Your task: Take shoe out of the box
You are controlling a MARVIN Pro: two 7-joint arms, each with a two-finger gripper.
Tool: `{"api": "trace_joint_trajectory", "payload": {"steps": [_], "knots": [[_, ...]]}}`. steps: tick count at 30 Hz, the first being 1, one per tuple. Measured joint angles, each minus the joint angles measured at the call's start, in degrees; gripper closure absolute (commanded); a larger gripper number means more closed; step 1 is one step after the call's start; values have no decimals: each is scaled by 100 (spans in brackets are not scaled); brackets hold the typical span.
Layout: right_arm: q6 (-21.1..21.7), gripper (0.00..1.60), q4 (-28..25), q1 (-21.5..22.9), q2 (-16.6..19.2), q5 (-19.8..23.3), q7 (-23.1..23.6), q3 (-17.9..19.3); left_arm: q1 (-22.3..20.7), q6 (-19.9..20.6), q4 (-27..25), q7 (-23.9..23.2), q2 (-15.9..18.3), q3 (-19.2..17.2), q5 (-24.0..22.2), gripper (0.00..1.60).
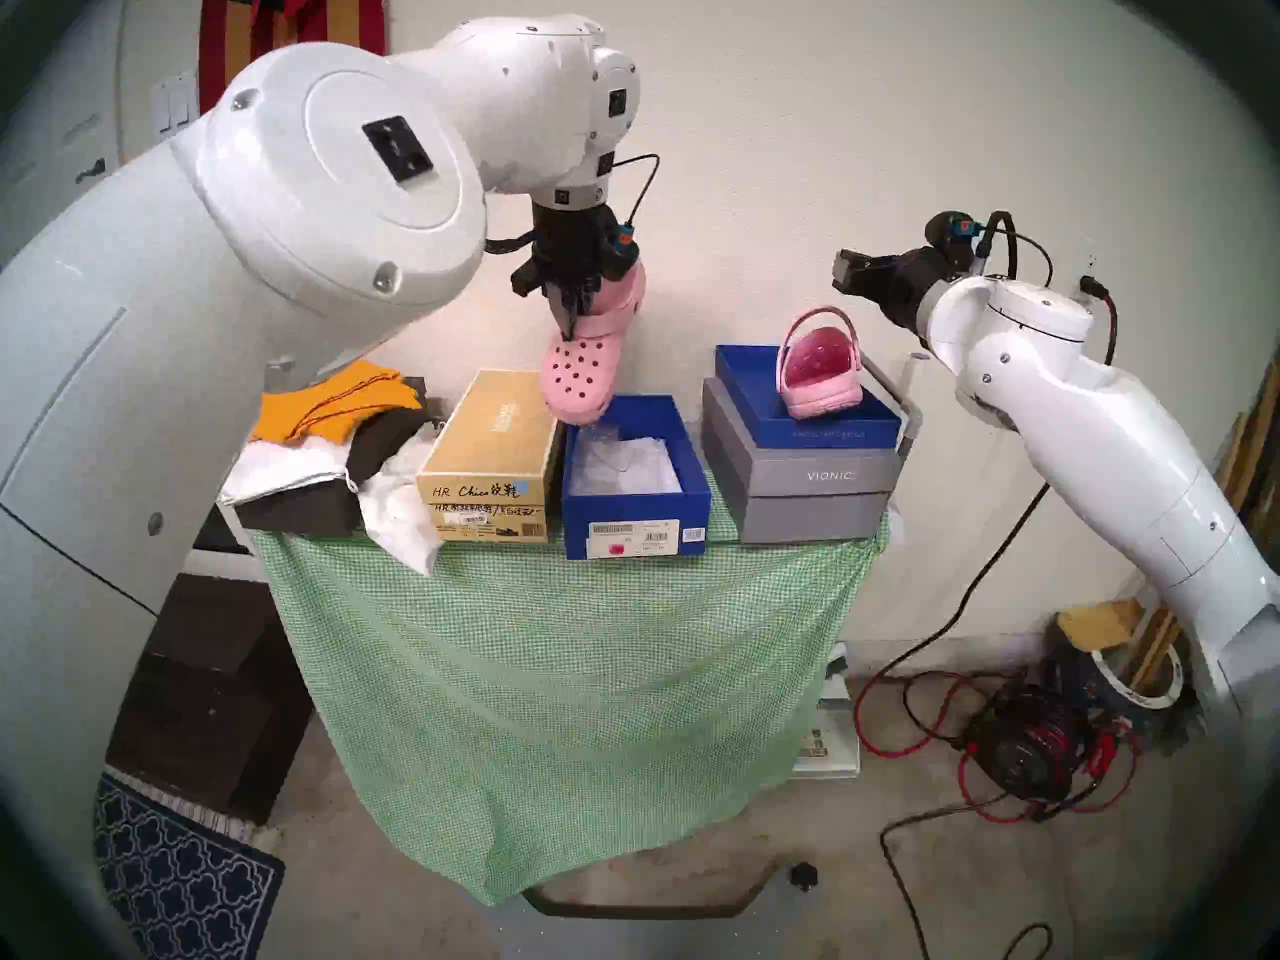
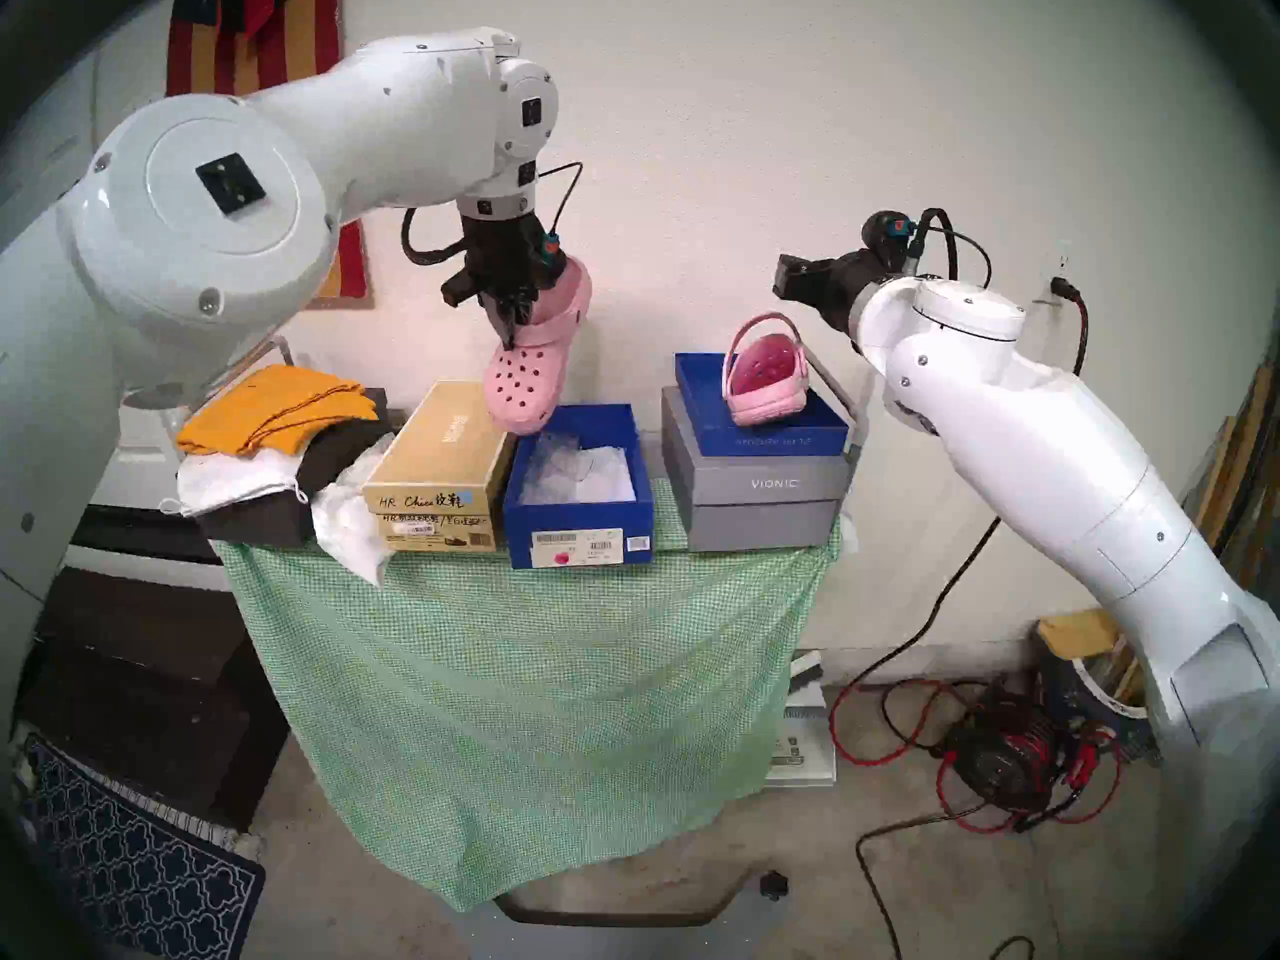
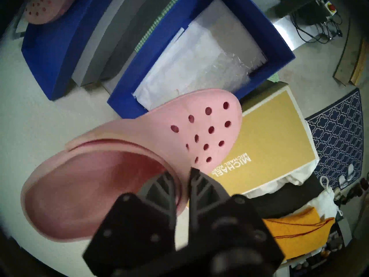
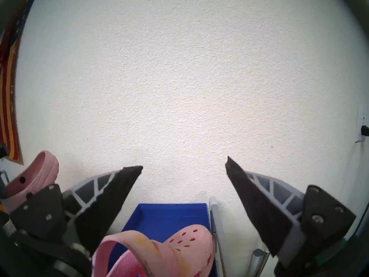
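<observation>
While gripped, shoe (image 3: pixel 179 134) hangs above tissue (image 3: pixel 199 60).

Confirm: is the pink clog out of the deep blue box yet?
Out. The left tool holds the pink clog above the blue box; only white paper and clear wrap show inside.

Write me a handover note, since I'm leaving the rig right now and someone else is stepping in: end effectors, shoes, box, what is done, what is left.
Left end effector: shut on the pink clog, pinching the rim of its opening; the clog hangs toe down above the back left corner of the blue box.
Right end effector: open, holding nothing, raised and facing the wall.
Blue box: on the table, only white paper and clear wrap visible inside.
Second clog: sits in the blue lid on top of the grey box.
Done: both clogs are out of the box.
Left: set the held clog down and release it.
</observation>
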Motion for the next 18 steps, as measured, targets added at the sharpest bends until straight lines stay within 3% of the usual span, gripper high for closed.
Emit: {"api": "trace_joint_trajectory", "payload": {"steps": [9, 18], "knots": [[0, 0, 20, 4, -15, -28, 38, 0, -260, 188, -388, -164, 485, 203, -73, 160], [-1, 0, 26, 5, -27, -43, 54, 3, -651, 472, -1187, -273, 979, 527, -206, 160]]}}
